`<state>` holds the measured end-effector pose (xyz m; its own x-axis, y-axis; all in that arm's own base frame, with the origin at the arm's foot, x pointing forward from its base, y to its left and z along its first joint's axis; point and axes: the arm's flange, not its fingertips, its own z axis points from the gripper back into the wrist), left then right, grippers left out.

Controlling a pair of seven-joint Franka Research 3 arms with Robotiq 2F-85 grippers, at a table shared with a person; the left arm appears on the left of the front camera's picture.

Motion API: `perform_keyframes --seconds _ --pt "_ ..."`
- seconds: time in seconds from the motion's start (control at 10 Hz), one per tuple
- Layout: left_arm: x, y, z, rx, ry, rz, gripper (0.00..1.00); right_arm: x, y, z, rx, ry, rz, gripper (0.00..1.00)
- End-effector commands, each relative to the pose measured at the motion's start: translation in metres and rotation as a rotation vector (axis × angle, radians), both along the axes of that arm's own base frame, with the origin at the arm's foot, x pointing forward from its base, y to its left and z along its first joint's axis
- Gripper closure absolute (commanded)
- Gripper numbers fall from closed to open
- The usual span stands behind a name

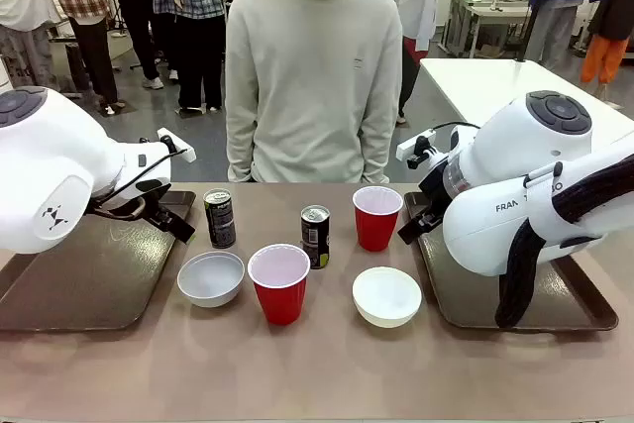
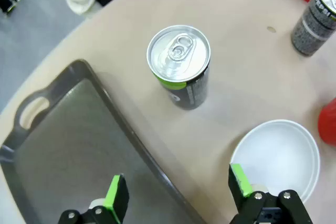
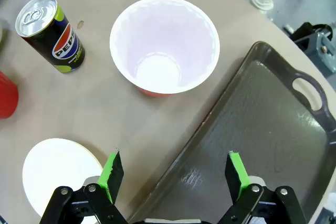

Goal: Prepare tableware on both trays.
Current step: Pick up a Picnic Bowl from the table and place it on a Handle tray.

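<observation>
Between the two dark brown trays (image 1: 69, 294) (image 1: 580, 304), the tableware stands on the tan table. Two dark cans (image 1: 220, 218) (image 1: 315, 236) and one red cup (image 1: 377, 217) form the far row. Nearer are a white bowl (image 1: 211, 277), the second red cup (image 1: 279, 282) and another bowl (image 1: 386, 295). My left gripper (image 2: 177, 186) is open above the left tray's (image 2: 63, 145) rim, short of a can (image 2: 180, 66). My right gripper (image 3: 173, 174) is open over the right tray's (image 3: 262, 145) edge, near the far red cup (image 3: 164, 43).
A person in a pale sweater (image 1: 312, 66) stands at the table's far side, hands off the table. Both trays are bare inside. My bulky white arms (image 1: 50, 175) (image 1: 525, 195) hang over the trays. The table's near strip (image 1: 317, 373) is open room.
</observation>
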<state>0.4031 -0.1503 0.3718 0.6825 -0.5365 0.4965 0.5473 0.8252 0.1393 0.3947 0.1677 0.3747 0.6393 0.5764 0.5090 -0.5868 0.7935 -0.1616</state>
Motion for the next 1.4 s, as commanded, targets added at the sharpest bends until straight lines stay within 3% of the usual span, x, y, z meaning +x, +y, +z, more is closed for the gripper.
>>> perform_keyframes --seconds 0.0,1.3 --pt "0.0 0.0 0.0 0.0 0.0 0.0 0.0 0.0 0.0 -0.0002 0.0 0.0 0.0 0.0" --pt "0.0 0.0 0.0 0.0 0.0 0.0 0.0 0.0 0.0 -0.0002 0.0 0.0 0.0 0.0"
